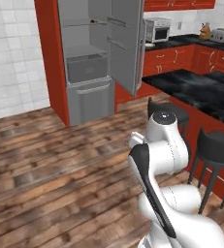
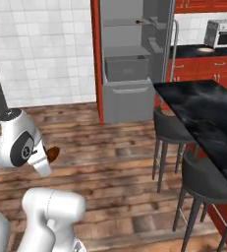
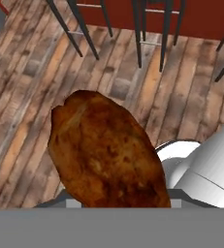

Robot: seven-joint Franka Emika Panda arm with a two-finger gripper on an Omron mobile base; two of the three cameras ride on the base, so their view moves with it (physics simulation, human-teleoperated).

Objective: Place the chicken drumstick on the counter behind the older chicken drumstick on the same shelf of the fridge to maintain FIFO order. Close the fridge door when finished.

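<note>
Arm [image 1: 159,145] folded low over its base, jaws clamped

So the chicken drumstick [image 3: 106,152] is a big browned, roasted-looking chunk sitting right up against the hand camera, above the wooden floor; in the right base view its brown end [image 2: 53,154] pokes out beside the arm. The fridge [image 1: 87,63] is plain grey between red panels, and its fridge door [image 1: 128,43] is swung wide open. A thin shelf [image 1: 84,48] spans the grey inside, above a boxy drawer
</note>
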